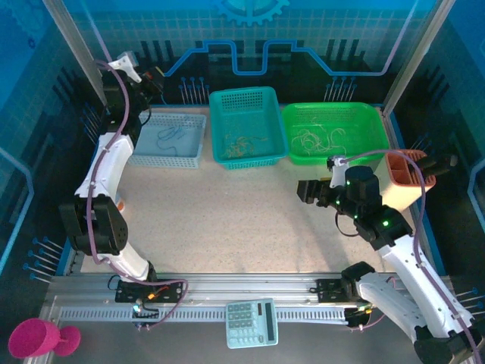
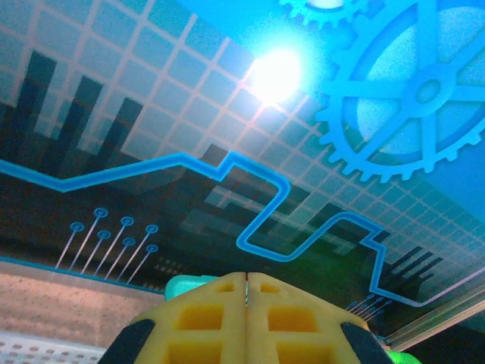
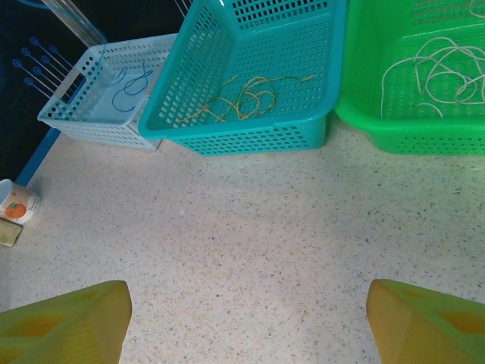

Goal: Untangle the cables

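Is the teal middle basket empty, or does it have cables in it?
Not empty. A loose tangle of pale yellow cables lies on the floor of the teal basket, inside its walls.

A pale speckled tabletop point(image 1: 227, 205) is spreading across the middle of the top view. At 12 o'clock a blue back wall point(image 1: 341, 45) is standing, showing a grid pattern, a gear emblem point(image 1: 251, 9) and a bright circuit line point(image 1: 250, 57). An aluminium post point(image 1: 76, 53) is leaning at 10 o'clock, a second post point(image 1: 419, 53) at 2 o'clock. A ribbed metal rail point(image 1: 227, 292) is running along 6 o'clock. In the left wrist view a white glare point(image 2: 274, 74) is shining on the wall near 12 o'clock.
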